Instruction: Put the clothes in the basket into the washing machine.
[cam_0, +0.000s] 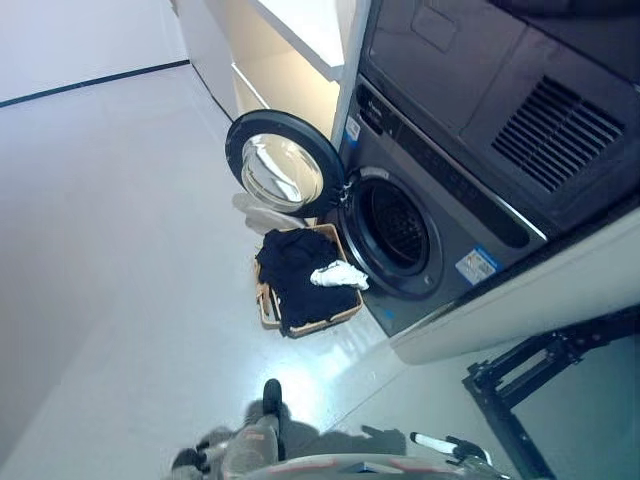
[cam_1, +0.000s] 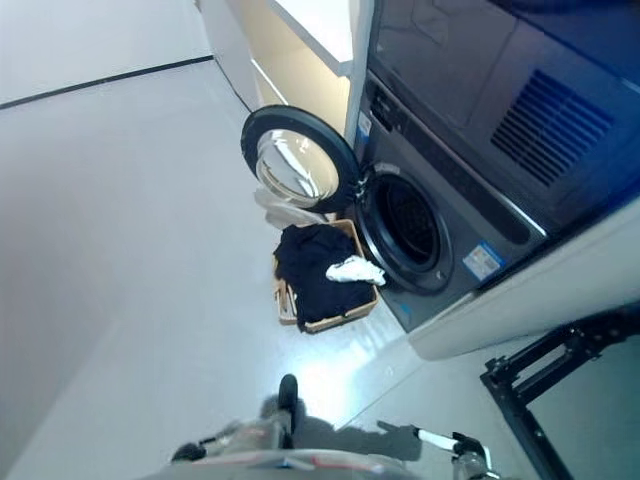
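Note:
A wicker basket (cam_0: 266, 306) stands on the floor right in front of the washing machine (cam_0: 440, 215). Dark clothes (cam_0: 298, 272) fill it, and a small white garment (cam_0: 338, 275) lies on top at the side nearest the drum. The round door (cam_0: 283, 164) is swung wide open to the left, and the dark drum opening (cam_0: 398, 227) is exposed. A pale shadow (cam_0: 262, 212) lies on the floor under the door, behind the basket. My left hand (cam_0: 188, 460) and right hand (cam_0: 448, 446) show only at the bottom edge, far from the basket.
A dark appliance (cam_0: 520, 90) is stacked above the washer. White cabinets (cam_0: 285, 60) stand beyond the door. A black metal frame (cam_0: 530, 385) stands on the floor at lower right. A white ledge (cam_0: 520, 300) runs along the machine's right side.

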